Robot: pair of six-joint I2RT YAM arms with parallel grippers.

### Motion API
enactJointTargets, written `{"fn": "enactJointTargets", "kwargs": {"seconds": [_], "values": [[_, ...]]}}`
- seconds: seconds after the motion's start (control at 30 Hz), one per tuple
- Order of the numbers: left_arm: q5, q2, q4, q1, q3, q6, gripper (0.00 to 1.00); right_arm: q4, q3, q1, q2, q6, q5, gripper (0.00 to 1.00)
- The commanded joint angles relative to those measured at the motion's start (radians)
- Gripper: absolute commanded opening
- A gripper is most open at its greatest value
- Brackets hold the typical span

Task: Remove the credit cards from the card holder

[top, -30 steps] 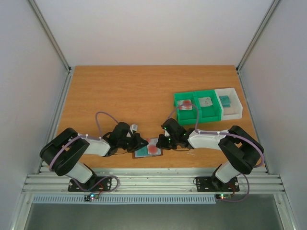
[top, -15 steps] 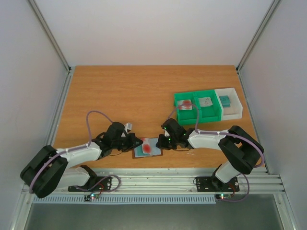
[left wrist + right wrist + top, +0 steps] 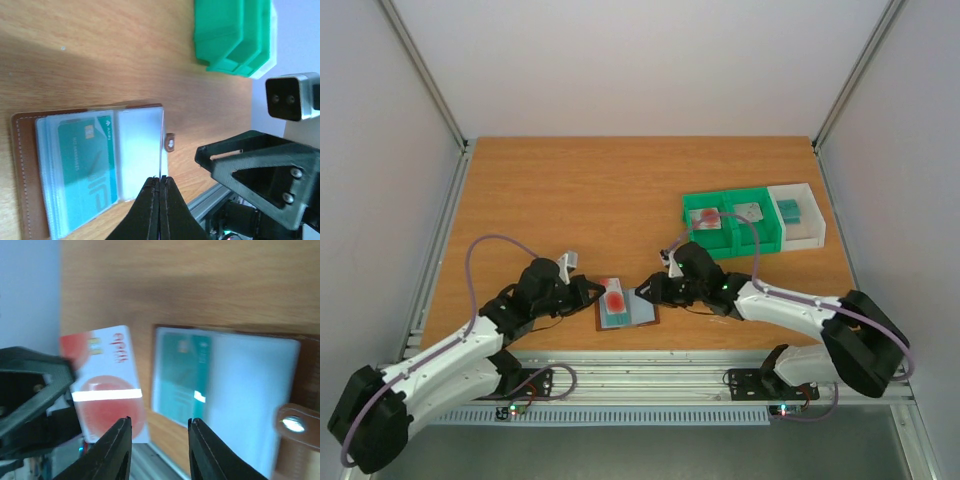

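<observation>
Top external: the left gripper [image 3: 592, 294] was clenched on a pale pink rectangular plastic card with a red round blot [image 3: 615, 296], which sat over the left edge of the open brown leather bifold card holder [image 3: 632, 314]. The holder lay flat on the wooden table [image 3: 570, 190] near its front edge, between the two arms. The right gripper [image 3: 650, 290] was at the holder's far right corner. Two green plastic bins [image 3: 732, 238] and a white plastic bin [image 3: 798, 215] stood side by side at the right rear, each with a card inside.

Left wrist: the fingers [image 3: 150, 200] were pressed together with no gap showing. Below them the card holder lay open, a teal card [image 3: 82, 165] in its clear sleeve and the closing tab [image 3: 170, 141] sticking out.

Right wrist: the fingers [image 3: 120, 445] stood apart, gripping nothing. The pink card [image 3: 107, 390] was held beside the holder, apart from it. The teal card was in its sleeve.
</observation>
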Motion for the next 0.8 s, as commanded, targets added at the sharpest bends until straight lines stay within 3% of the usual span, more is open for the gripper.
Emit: {"fn": "enactJointTargets", "kwargs": {"seconds": [0.0,0.23,0.37,0.6,0.77], "values": [[-0.010,-0.089,-0.005,0.006,0.023,-0.038,0.00,0.138,-0.026,0.003,-0.088,0.087,-0.092,0.37],[0.021,-0.175,0.070,0.006,0.027,-0.117,0.01,0.402,-0.064,0.010,-0.050,0.223,-0.206,0.55],[0.033,-0.206,0.124,0.006,0.022,-0.156,0.00,0.421,-0.050,0.028,-0.039,0.230,-0.220,0.54],[0.047,-0.231,0.209,0.004,-0.004,-0.219,0.01,0.461,-0.047,0.034,-0.051,0.253,-0.243,0.39],[0.058,-0.235,0.212,0.004,-0.007,-0.226,0.05,0.451,-0.052,0.034,-0.081,0.233,-0.255,0.09]]}}
